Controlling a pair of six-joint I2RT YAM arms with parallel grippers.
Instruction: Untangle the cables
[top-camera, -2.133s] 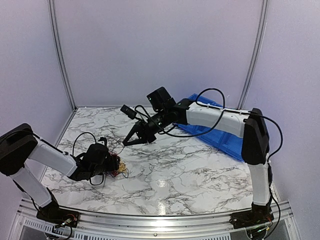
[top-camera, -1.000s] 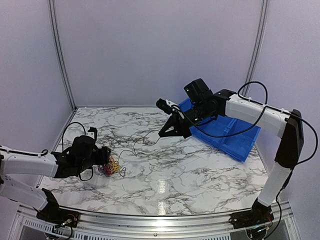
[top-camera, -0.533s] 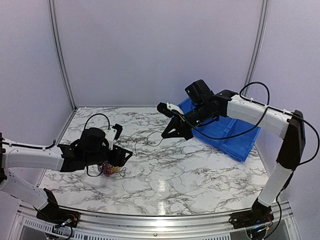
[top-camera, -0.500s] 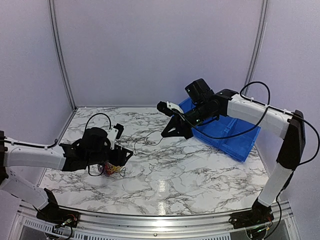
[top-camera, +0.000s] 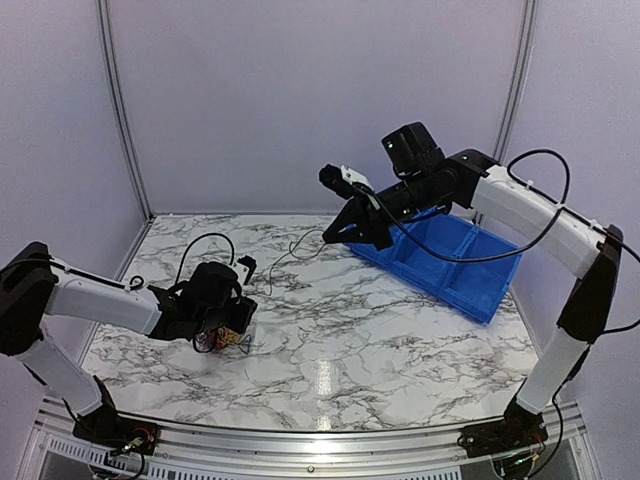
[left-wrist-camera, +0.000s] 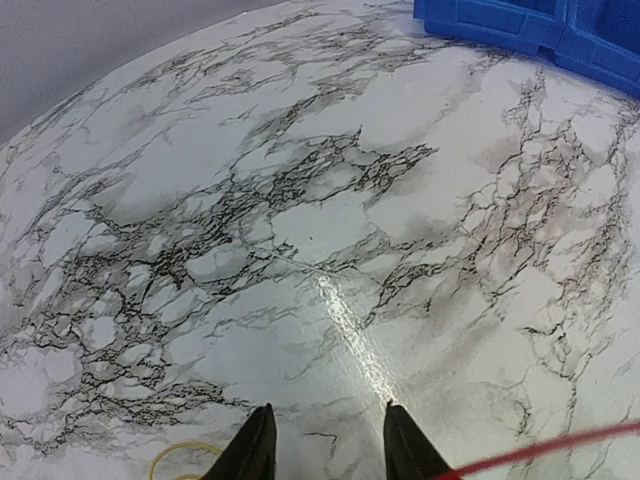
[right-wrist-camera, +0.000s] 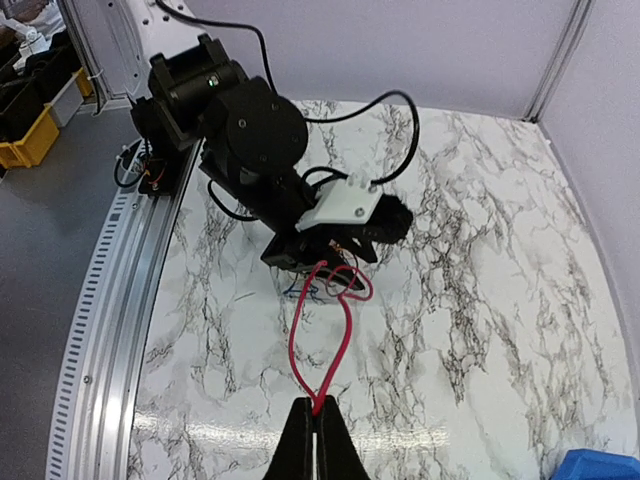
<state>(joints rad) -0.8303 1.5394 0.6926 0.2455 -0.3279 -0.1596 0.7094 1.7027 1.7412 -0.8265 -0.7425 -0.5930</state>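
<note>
Right wrist view: a loop of red cable is gripped in the closed right pincer and held raised near the blue bin. The tangle is found on the worktop, well apart from that bin, beneath the left pincer, whose jaws are parted with nothing seen between them. One strand is judged partly freed; the rest is left bunched.
</note>
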